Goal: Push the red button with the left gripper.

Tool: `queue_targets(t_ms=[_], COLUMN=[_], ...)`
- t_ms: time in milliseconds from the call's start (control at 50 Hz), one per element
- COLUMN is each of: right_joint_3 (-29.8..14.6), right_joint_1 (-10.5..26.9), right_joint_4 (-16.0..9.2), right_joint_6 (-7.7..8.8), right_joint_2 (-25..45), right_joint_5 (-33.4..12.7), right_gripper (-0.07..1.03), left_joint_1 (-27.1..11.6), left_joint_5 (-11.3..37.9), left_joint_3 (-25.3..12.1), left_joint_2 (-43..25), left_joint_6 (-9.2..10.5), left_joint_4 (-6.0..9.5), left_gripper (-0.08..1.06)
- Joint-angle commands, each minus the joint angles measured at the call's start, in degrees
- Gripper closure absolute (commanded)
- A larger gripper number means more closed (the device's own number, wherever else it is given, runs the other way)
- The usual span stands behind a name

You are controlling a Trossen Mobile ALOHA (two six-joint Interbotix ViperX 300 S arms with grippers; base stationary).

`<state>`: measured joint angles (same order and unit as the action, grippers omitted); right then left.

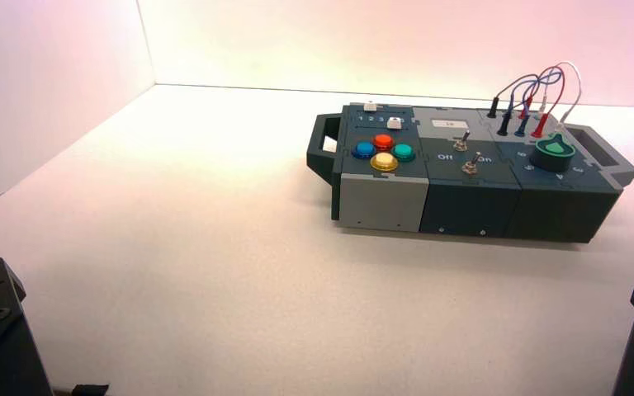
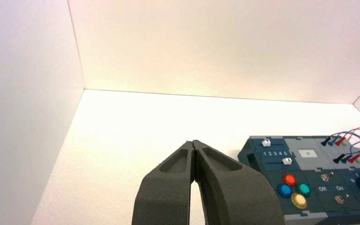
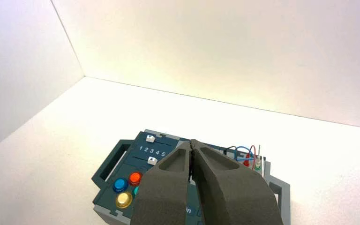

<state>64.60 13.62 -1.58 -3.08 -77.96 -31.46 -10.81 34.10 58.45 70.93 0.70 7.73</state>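
Red button (image 1: 383, 141) sits right of centre in the high view, ringed tightly by blue (image 1: 363, 150), green (image 1: 404, 152), yellow (image 1: 384, 162) buttons. Left gripper (image 2: 194, 143), tips together, is well away; a drifting approach risks pressing a neighbour.

- The box (image 1: 470, 186) stands on the white table (image 1: 198, 247), toward the far right, with a dark handle (image 1: 322, 148) at its left end.
- A blue button (image 1: 363, 150), a green button (image 1: 404, 152) and a yellow button (image 1: 384, 162) sit clustered on its left section.
- Two white sliders (image 1: 382, 115) lie behind them, beside the numbers 1 2 3 4 5.
- Two metal toggle switches (image 1: 465, 153) occupy the middle section, by the lettering Off and On.
- A green knob (image 1: 555, 151) sits on the right section.
- Looping wires (image 1: 537, 87) with plugs rise behind the knob.
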Motion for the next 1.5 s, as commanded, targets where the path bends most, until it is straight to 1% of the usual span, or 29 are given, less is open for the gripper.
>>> queue_targets(t_ms=[20, 100, 280, 340, 380, 440, 520, 580, 660, 720, 820, 880, 1040, 1220, 1300, 1360, 1500], right_joint_3=[-0.7, -0.8, -0.8, -0.7, -0.7, -0.7, -0.7, -0.8, -0.8, -0.7, -0.8, -0.7, -0.8, -0.9, -0.9, -0.8, -1.0], right_joint_1=[-0.3, -0.3, -0.2, -0.1, -0.1, 0.0, 0.0, 0.0, 0.0, 0.0, 0.0, 0.0, 0.0, 0.0, 0.0, 0.0, 0.0], right_joint_4=[-0.3, -0.3, -0.3, -0.3, -0.4, -0.5, -0.5, -0.5, -0.6, -0.5, -0.5, -0.5, -0.6, -0.6, -0.5, -0.4, -0.4], right_joint_6=[-0.35, -0.35, -0.35, -0.35, -0.35, -0.35, -0.35, -0.35, -0.35, -0.35, -0.26, -0.35, -0.26, -0.18, -0.18, -0.09, -0.09], right_joint_2=[1.4, 1.5, 1.5, 1.6, 1.6, 1.6, 1.8, 1.8, 2.0, 2.1, 2.5, 2.9, 3.5, 3.7, 4.0, 4.5, 6.2], right_joint_5=[0.4, 0.4, 0.5, 0.4, 0.4, 0.4, 0.4, 0.4, 0.4, 0.5, 0.5, 0.5, 0.5, 0.5, 0.6, 0.6, 0.7], right_gripper=[0.99, 0.99, 0.99, 0.99, 0.99, 0.99, 0.99, 0.99, 0.99, 0.99, 0.99, 0.99, 0.99, 0.99, 0.99, 0.99, 0.99], left_joint_1=[-0.3, -0.9, -3.2, -4.0, -5.9, -7.6, -10.2, -12.4, -15.3, -16.9, -19.6, -21.7, -25.8, -28.9, -30.4, -31.5, -32.3], left_joint_5=[0.2, 0.6, 1.8, 1.7, 1.7, 1.6, 1.4, 1.3, 1.4, 1.4, 1.6, 1.8, 1.8, 1.8, 1.8, 1.8, 1.8], left_joint_3=[-1.4, -1.4, -1.7, -1.8, -2.3, -3.0, -5.1, -6.9, -10.1, -12.2, -15.5, -17.9, -22.3, -25.6, -27.0, -28.4, -30.5], left_joint_2=[-1.2, -1.5, -3.2, -4.0, -6.8, -9.9, -15.7, -20.0, -26.5, -30.6, -36.4, -40.6, -49.3, -56.5, -59.5, -61.6, -64.3], left_joint_6=[0.00, 0.00, 0.09, 0.00, 0.00, 0.00, -0.44, -1.14, -2.46, -2.99, -3.96, -4.92, -5.98, -7.21, -8.35, -9.58, -11.34], left_joint_4=[0.44, 1.05, 3.43, 3.60, 3.69, 3.69, 3.60, 3.60, 3.52, 3.52, 3.43, 3.43, 3.43, 3.43, 3.43, 3.43, 3.43], left_gripper=[1.01, 1.01, 1.01, 1.01, 1.01, 1.01, 1.01, 1.01, 1.01, 1.01, 1.01, 1.01, 1.01, 1.01, 1.01, 1.01, 1.01])
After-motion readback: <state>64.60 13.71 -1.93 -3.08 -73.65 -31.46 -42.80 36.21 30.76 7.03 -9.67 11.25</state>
